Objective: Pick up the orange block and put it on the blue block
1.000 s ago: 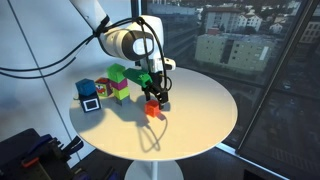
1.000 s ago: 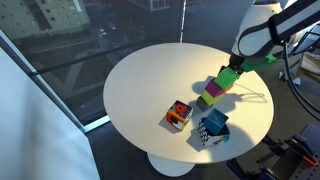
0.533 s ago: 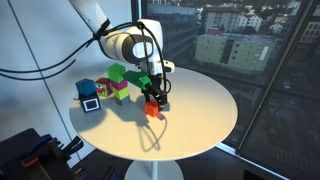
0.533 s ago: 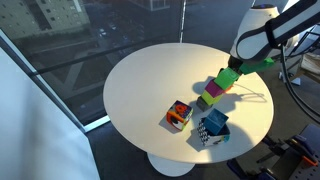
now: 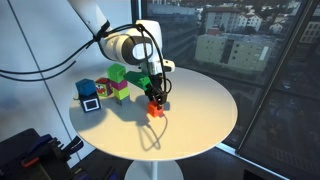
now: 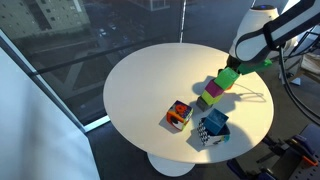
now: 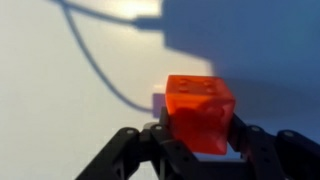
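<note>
The wrist view shows the small orange-red cube (image 7: 200, 110) up close, pinched between the black fingers (image 7: 150, 142) of the gripper (image 7: 200, 138), over the round white table (image 7: 60, 90). In an exterior view the gripper (image 5: 154, 103) reaches straight down with this cube (image 5: 155, 111) at its tip, low over the tabletop (image 5: 205, 110); whether the cube touches it cannot be told. The small blue cube (image 5: 92, 100) sits well apart, beside a lime-green cube (image 5: 118, 73) (image 5: 122, 92) and a magenta cube. In an exterior view the blue cube (image 6: 213, 124) is plain, but the green cube (image 6: 228, 78) hides the orange one.
</note>
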You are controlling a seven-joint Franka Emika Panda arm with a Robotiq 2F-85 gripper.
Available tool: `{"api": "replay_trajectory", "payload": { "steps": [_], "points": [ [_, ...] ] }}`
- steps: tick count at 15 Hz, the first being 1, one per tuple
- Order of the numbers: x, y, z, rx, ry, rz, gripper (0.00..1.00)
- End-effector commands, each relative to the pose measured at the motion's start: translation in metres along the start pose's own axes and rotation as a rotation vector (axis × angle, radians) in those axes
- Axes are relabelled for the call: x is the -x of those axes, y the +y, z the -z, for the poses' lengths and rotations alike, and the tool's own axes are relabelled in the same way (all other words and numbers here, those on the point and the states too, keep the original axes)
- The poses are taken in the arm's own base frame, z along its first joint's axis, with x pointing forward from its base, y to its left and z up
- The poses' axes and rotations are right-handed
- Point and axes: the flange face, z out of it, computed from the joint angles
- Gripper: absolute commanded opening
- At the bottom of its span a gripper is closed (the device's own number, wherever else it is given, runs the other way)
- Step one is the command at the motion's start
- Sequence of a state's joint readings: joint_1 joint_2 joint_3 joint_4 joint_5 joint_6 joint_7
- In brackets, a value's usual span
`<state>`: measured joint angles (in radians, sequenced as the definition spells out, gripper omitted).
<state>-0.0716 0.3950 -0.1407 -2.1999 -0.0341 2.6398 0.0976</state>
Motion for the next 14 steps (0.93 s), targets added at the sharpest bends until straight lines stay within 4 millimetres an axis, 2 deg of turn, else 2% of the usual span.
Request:
{"api": "replay_trajectory", "payload": {
  "steps": [1, 6, 14],
  "points": [
    [-0.001, 0.000, 0.025, 0.008, 0.026, -0.021, 0.29],
    [0.002, 0.000, 0.069, -0.005, 0.032, -0.027, 0.29],
    [0.018, 0.001, 0.150, -0.025, 0.014, -0.012, 0.29]
  ]
}}
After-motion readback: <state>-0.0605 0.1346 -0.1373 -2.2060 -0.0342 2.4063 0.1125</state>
